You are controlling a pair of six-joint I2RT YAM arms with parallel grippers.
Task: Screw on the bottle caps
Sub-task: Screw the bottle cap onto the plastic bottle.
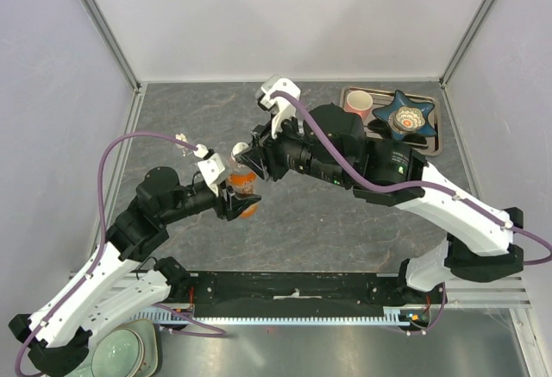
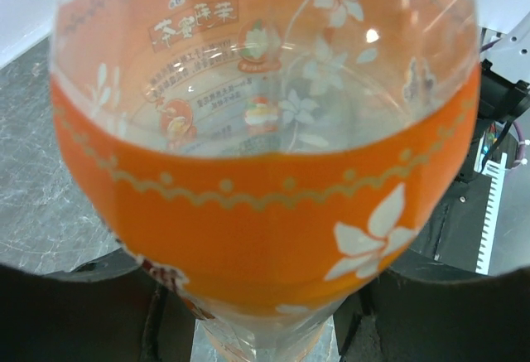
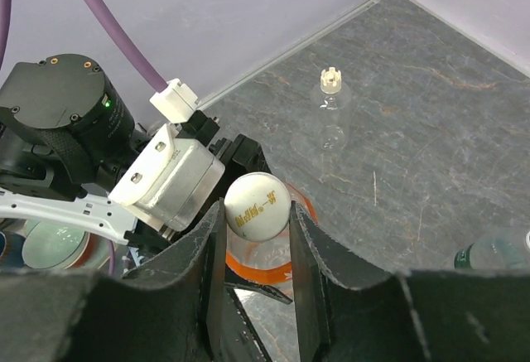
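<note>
The bottle cap (image 1: 240, 150), small, white and surely light, sat pinched in the narrowed right tool (image 1: 247, 158) just over the orange bottle (image 1: 248, 204), which the left tool (image 1: 235, 192) clasped by its body near the middle of the surface (image 1: 345, 230). From the left wrist, the bottle's thin, glossy labelled wall filled the view; it looked likely to dent or slip under a hard squeeze. From the right wrist, the fingers (image 3: 310, 254) gripped the cap by its sides, seemingly the right hold for twisting.

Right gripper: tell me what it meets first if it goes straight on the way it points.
The white cap pinched in the right gripper, then the orange bottle under it, gripped by the left gripper.
</note>
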